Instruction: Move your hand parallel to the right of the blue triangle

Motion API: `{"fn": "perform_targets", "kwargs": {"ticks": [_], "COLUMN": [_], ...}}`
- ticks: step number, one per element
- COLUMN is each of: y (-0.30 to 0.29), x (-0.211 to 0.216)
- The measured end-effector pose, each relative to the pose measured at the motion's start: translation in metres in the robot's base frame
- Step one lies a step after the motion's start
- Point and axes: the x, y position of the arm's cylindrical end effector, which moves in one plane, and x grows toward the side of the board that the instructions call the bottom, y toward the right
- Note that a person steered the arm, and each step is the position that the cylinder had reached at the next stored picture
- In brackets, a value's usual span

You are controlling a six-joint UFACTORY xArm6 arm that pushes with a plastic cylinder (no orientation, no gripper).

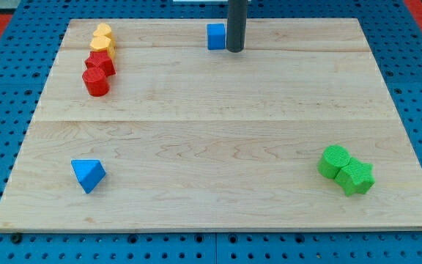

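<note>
Nearest the view's bottom, at its left, the blue triangular block (88,174) is found on the pale wooden worktop (218,132). No jaws are fitted; my tip (234,50) rests beside the blue square block (215,36) at the view's top. A diagonal sweep down the bare centre is advised, stopped just right of the triangle, level with it; the red blocks (98,73) and green blocks (346,169) lie well clear.

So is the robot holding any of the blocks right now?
No, nothing is held. My tip is only a plain rod that pushes. It stands right beside the blue cube at the view's top, far from the blue triangle.
</note>
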Motion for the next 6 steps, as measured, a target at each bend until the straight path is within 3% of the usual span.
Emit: {"fn": "perform_targets", "kwargs": {"ticks": [1,2,3,6], "y": [-0.023,-0.02,-0.003,-0.032], "x": [-0.019,-0.009,0.044,0.179]}}
